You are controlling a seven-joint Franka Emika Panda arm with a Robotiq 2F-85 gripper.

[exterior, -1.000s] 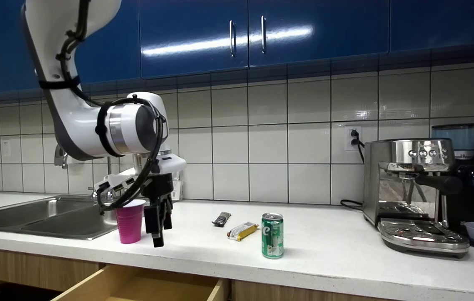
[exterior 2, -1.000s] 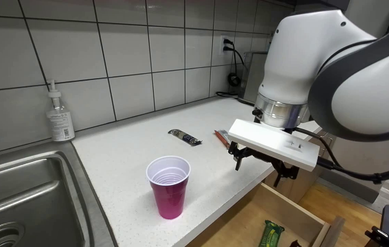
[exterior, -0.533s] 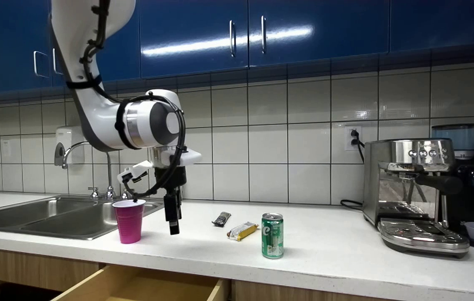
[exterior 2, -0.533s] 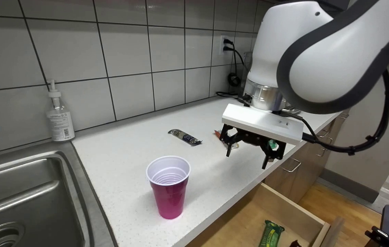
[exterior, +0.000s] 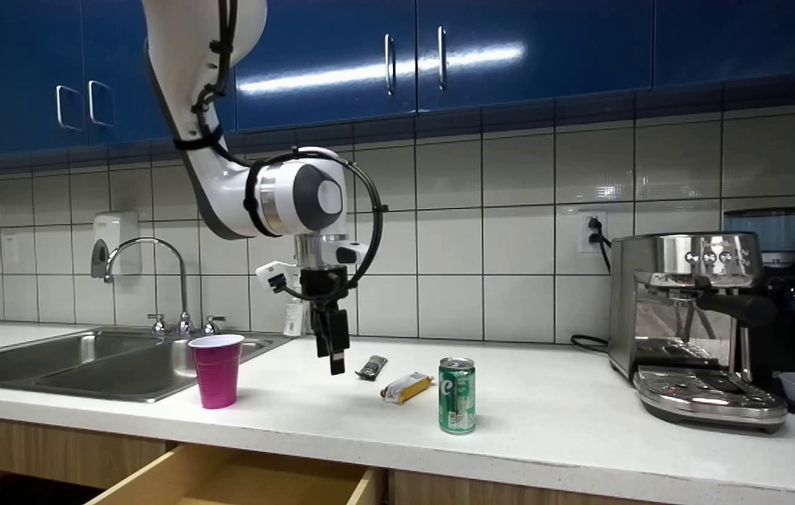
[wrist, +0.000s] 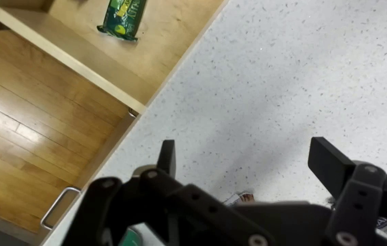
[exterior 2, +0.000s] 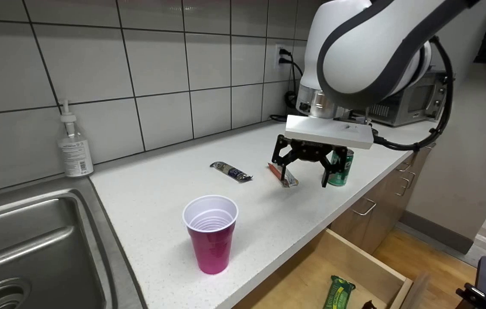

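My gripper (wrist: pixel 243 150) hangs above the counter with its jaws wide apart and nothing between them. Nearest to it lies a yellow-orange wrapped bar (exterior: pixel 408 388), whose reddish end (wrist: pixel 247 197) peeks out above the gripper body in the wrist view. A dark wrapped bar (exterior 2: pixel 230 171) lies closer to the wall. The green can (exterior: pixel 457 396) stands upright further along; in an exterior view the gripper (exterior 2: pixel 304 181) partly covers that can (exterior 2: pixel 345 175). A magenta cup (exterior 2: pixel 211 249) with white inside stands upright near the sink, apart from the gripper.
An open drawer (exterior 2: pixel 367 259) juts out below the counter edge, with a green wrapped bar (wrist: pixel 124 17) inside. The steel sink (exterior: pixel 151 401) is beside the cup. A coffee machine (exterior: pixel 692 301), a soap bottle (exterior 2: pixel 75 152) and a microwave (exterior 2: pixel 414 96) also stand around.
The arm has travelled along the counter, away from the cup and toward the wrapped bars and can. Its jaws stay open. The objects have not moved.
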